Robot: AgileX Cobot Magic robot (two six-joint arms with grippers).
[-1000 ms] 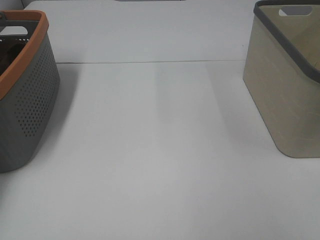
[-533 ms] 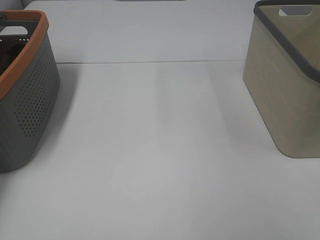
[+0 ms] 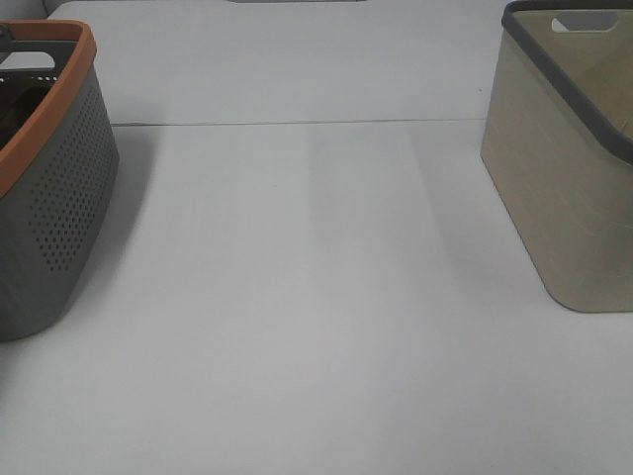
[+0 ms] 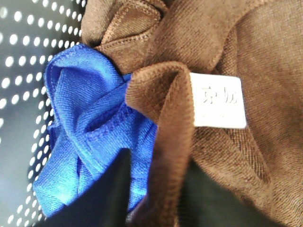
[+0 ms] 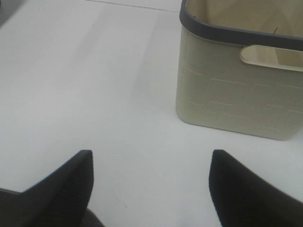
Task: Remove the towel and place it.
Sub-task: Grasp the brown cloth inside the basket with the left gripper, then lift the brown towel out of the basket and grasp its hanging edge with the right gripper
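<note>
We are working with the left gripper (image 4: pixel 157 163) down inside the grey basket (image 3: pixel 59 198), whose perforated wall is showing beside the cloth in the left wrist view. The towel (image 4: pixel 246 56) is lying crumpled in there, its white tag (image 4: pixel 218 100) facing up. A blue cloth (image 4: pixel 90 109) is bunched against it on the wall side.

The left jaws are drawn in to roughly half the spread of the other gripper, and a raised fold of the brown towel is filling the gap between them. We are reading that as a pinch on the fold. A ridge like this gives the fingers something thick to bite, where flat cloth would slip.

A sliver of the blue cloth is sitting right against one finger (image 4: pixel 102 198), so we are judging that it may get dragged up with the towel.

The right gripper (image 5: pixel 151 161) is hanging wide open and empty above the white table (image 3: pixel 297 297). It is facing the beige basket (image 3: pixel 564 188), which is standing well apart from the grey one. We are taking that as a waiting pose that keeps the middle free for the lift and carry. The towel is not yet out, so we are judging the task to be at the grasping step
</note>
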